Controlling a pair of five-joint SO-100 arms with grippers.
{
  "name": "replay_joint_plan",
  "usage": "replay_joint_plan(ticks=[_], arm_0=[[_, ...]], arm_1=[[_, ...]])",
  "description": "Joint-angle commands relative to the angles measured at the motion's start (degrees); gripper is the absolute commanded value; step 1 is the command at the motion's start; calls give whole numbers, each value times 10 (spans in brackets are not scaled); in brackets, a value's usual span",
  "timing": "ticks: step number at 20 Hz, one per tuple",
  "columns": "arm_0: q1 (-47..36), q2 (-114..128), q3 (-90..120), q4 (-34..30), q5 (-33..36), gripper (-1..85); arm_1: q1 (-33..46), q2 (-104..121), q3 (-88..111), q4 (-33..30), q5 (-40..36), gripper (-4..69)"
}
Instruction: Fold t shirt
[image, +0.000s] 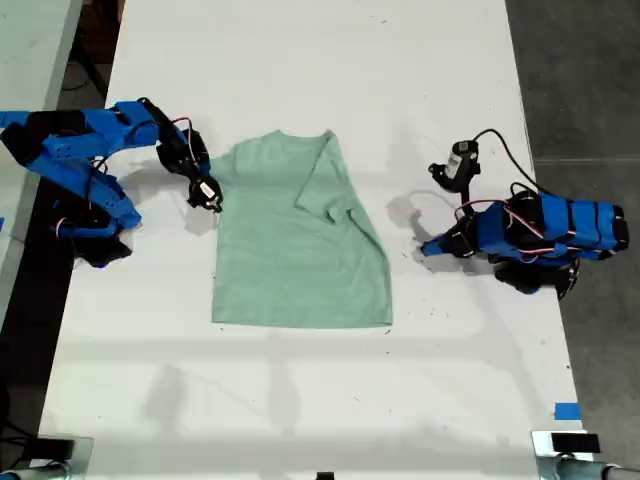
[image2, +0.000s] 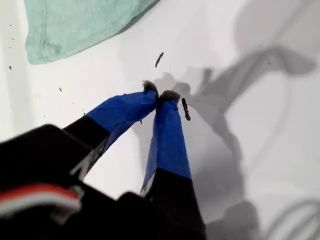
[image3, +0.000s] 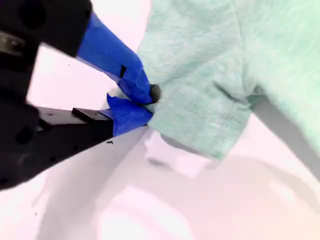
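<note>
Exterior view: t shirt (image: 300, 240) flat mid-tabletop (image: 300, 400), long axis twelve to six. Our second gripper (image3: 142, 102) pinches its nine-o'clock sleeve edge; our first gripper (image2: 160, 95), closed empty, sits apart at three o'clock.

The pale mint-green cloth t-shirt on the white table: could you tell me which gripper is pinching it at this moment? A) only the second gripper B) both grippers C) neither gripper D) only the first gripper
A: in the second wrist view my second gripper has its blue-taped jaws closed on the sleeve edge of the pale mint-green t-shirt, while my first gripper is shut over the bare white table, apart from the cloth.
</note>
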Motion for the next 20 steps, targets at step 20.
replay_joint_plan(ticks=[20], arm_0=[[301,14,-243,-80,-65,-3]], arm_1=[[-3,8,28,1,-9,31]])
